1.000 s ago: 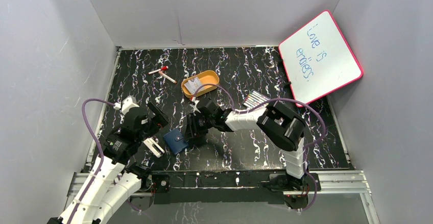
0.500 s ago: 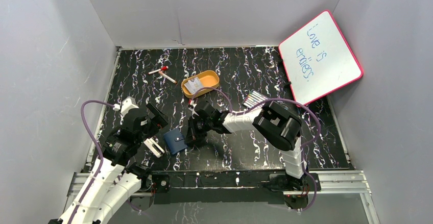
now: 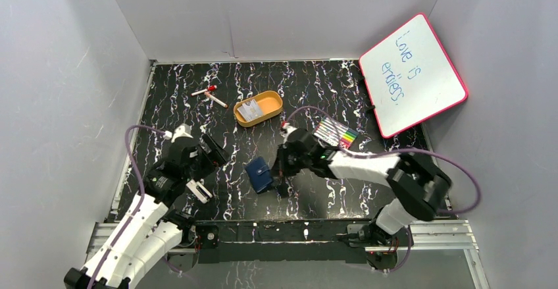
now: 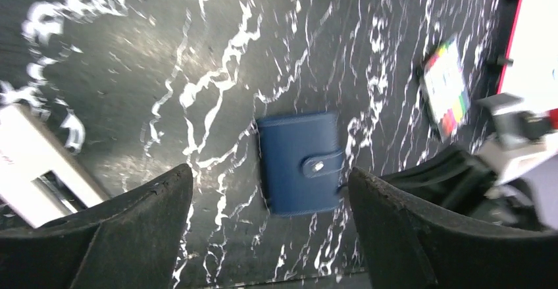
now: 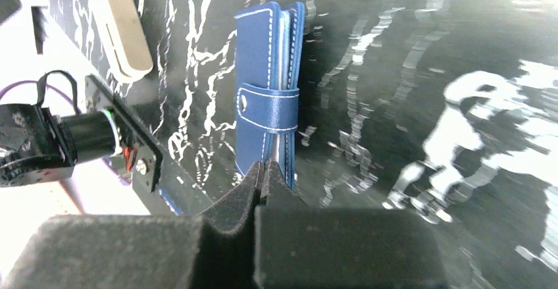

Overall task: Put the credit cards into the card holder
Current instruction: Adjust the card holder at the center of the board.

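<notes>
Right gripper [image 5: 264,168] pressed together at the card holder [image 3: 259,174]'s edge by the table [image 3: 316,190]'s near edge, maybe gripping nothing. Left gripper [image 4: 270,170] spread wide. Tab [image 4: 324,164]'s snapped, so it could just skid. Credit cards [image 3: 250,110] sit in orange tray [image 3: 270,103].

In the right wrist view the card holder's [image 5: 266,98] near end vanishes behind the right gripper's [image 5: 262,170] closed fingers. From above, the credit cards [image 3: 249,110] in the orange tray [image 3: 276,97] are too small to count. The left wrist view blurs the marker pack [image 4: 446,88], and its right edge crops the whiteboard [image 4: 541,32].
</notes>
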